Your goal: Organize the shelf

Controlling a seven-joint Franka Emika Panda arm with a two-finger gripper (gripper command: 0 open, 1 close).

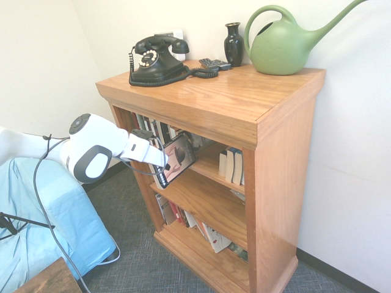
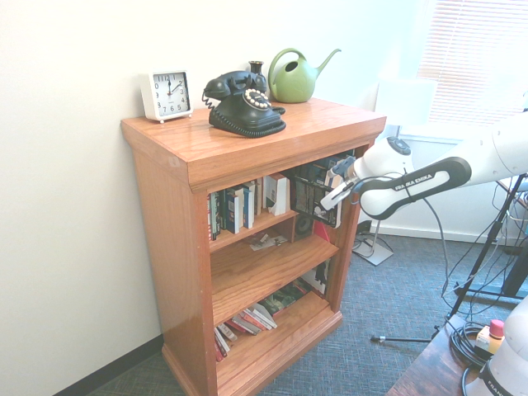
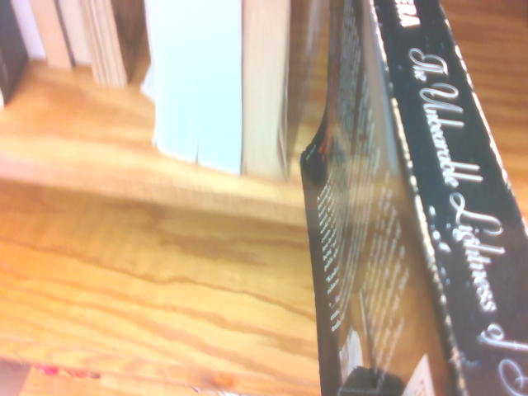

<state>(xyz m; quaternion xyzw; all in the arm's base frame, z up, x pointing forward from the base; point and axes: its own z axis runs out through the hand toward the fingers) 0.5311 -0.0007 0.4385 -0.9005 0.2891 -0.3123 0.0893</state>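
Gripper [image 1: 164, 165] pinching a dark book [image 1: 178, 157], spine tilted, just outside the shelf [image 1: 244, 110]; upper tier's gap straight ahead beyond it

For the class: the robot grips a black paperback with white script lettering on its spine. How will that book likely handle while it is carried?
The black paperback looks thin and soft-covered, so it may flex. The gripper seems to pinch it near one edge, and it hangs tilted, so it could swing or twist. Its glossy cover reflects light in the wrist view, so it might slip.
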